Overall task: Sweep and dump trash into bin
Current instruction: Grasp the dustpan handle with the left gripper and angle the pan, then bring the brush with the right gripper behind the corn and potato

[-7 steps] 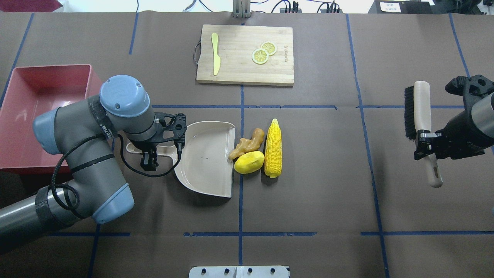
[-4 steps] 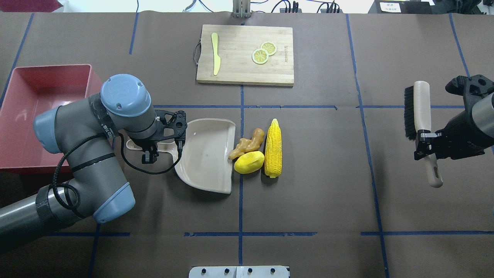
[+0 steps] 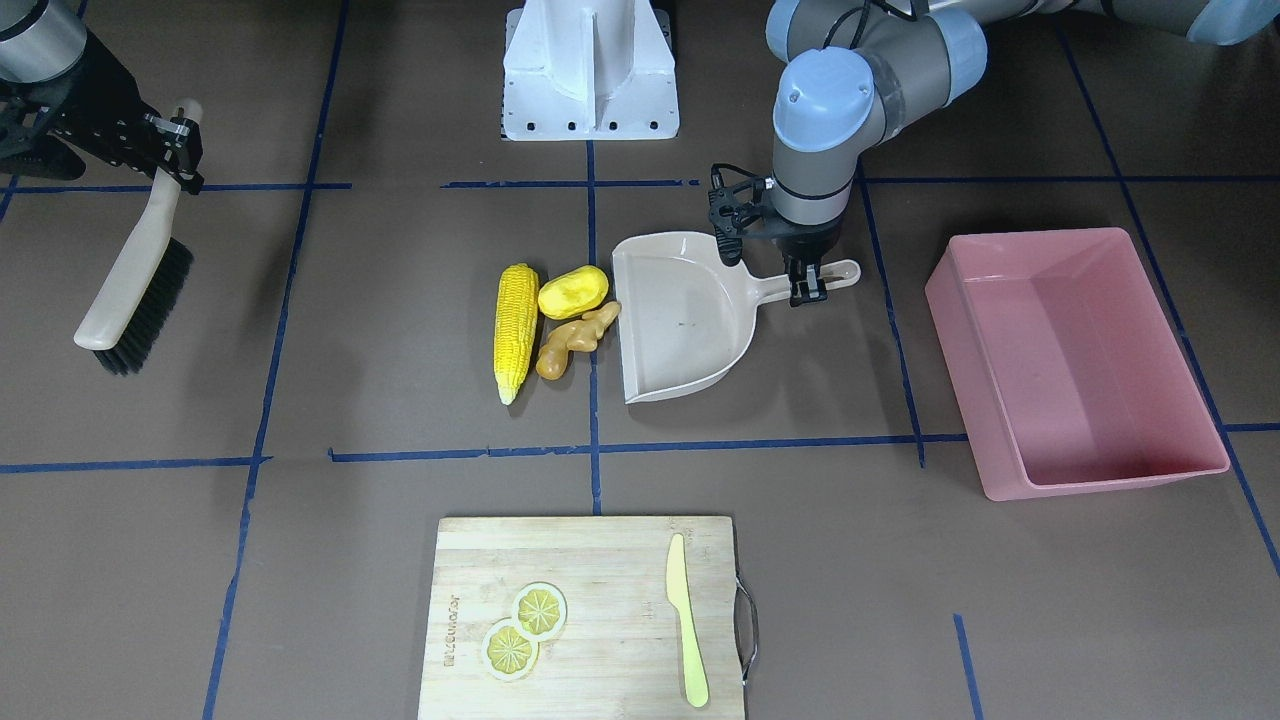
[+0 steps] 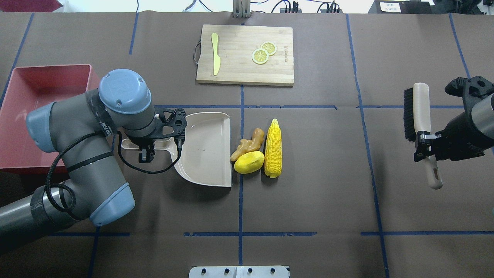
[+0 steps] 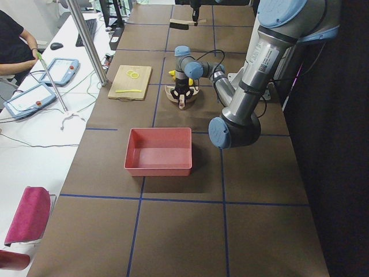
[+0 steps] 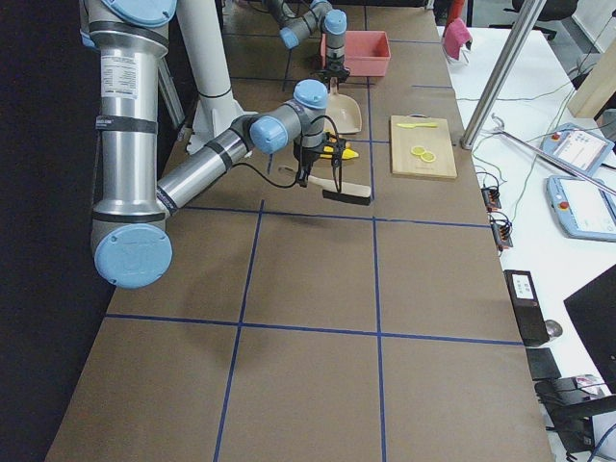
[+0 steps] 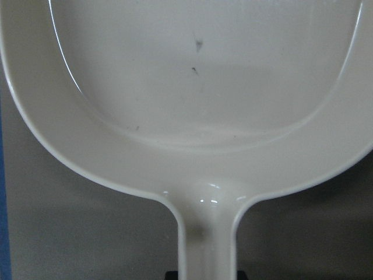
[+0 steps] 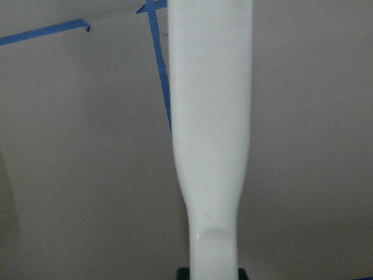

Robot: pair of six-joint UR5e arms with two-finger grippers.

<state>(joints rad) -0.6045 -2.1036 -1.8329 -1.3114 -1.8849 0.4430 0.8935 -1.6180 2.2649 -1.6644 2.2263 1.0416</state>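
Note:
The trash lies together mid-table: a corn cob (image 4: 273,148), a yellow potato-like lump (image 4: 249,162) and a ginger root (image 4: 247,144). They also show in the front-facing view as corn (image 3: 515,330), lump (image 3: 573,290) and ginger (image 3: 575,340). My left gripper (image 4: 144,150) is shut on the handle of a beige dustpan (image 4: 204,148). The dustpan's open edge faces the trash, a small gap from it. The pan fills the left wrist view (image 7: 204,87). My right gripper (image 4: 423,144) is shut on a brush handle (image 8: 210,116) at the far right. The pink bin (image 4: 23,88) stands at the left, empty.
A wooden cutting board (image 4: 247,69) with a pale yellow knife (image 4: 215,54) and two lemon slices (image 4: 263,52) lies at the far side of the table. The brush's black bristles (image 4: 408,114) point toward the trash. My left arm's elbow overlaps the bin's near edge.
My left gripper has shifted the dustpan toward the table's far side and slightly left, so its edge has drawn back from the ginger and the lump. The right arm and brush have barely moved.

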